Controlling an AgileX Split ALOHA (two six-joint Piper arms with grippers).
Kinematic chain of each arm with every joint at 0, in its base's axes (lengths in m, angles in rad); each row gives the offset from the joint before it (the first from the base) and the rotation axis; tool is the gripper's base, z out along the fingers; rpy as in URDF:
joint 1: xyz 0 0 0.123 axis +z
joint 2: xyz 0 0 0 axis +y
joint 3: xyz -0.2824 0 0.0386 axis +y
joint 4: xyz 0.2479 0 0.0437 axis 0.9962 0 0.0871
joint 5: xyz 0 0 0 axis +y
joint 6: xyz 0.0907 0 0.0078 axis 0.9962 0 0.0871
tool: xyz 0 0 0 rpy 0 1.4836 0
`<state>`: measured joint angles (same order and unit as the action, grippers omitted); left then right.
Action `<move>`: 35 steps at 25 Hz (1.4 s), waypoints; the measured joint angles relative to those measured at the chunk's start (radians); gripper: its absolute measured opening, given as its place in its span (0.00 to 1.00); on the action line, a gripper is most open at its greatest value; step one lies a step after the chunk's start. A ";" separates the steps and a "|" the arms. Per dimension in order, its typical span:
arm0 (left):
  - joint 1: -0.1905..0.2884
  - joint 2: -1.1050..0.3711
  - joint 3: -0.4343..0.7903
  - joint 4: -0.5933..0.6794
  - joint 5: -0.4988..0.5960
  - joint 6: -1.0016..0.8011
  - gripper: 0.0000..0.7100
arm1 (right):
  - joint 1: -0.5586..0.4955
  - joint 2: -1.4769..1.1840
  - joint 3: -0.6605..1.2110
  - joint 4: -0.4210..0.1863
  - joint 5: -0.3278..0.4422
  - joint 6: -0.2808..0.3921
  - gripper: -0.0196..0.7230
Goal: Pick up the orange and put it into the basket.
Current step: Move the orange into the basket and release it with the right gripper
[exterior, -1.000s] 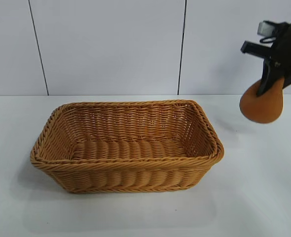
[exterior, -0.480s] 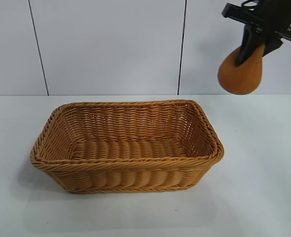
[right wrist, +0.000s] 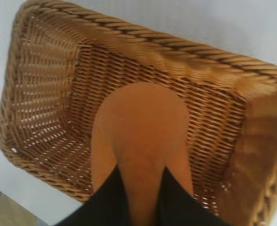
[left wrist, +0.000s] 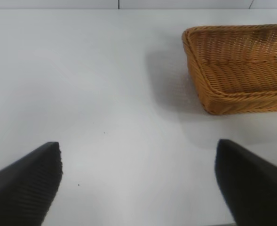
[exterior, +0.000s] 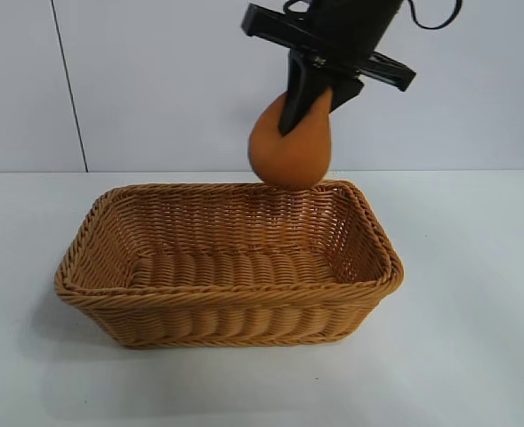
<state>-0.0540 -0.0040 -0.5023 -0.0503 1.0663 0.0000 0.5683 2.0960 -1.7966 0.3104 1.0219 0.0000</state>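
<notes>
Above the basket (exterior: 229,267), right jaws clamp the orange (exterior: 289,147); left jaws apart.

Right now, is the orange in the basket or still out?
Out: the orange hangs in the right gripper above the basket, which holds nothing.

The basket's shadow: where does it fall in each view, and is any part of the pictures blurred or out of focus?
Exterior view: a soft shadow lies on the table beside and in front of the basket. Left wrist view: a faint shadow beside the basket; the open left gripper looks soft-edged. Right wrist view: the orange, held by the right gripper, and the basket rim around it are blurred.
</notes>
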 joint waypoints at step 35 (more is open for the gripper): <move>0.000 0.000 0.000 -0.002 -0.001 0.000 0.89 | 0.011 0.075 -0.141 -0.159 0.174 0.071 0.78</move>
<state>-0.0540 -0.0040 -0.5023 -0.0524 1.0653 0.0000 0.5793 2.1707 -1.9373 0.1516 1.1958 0.0713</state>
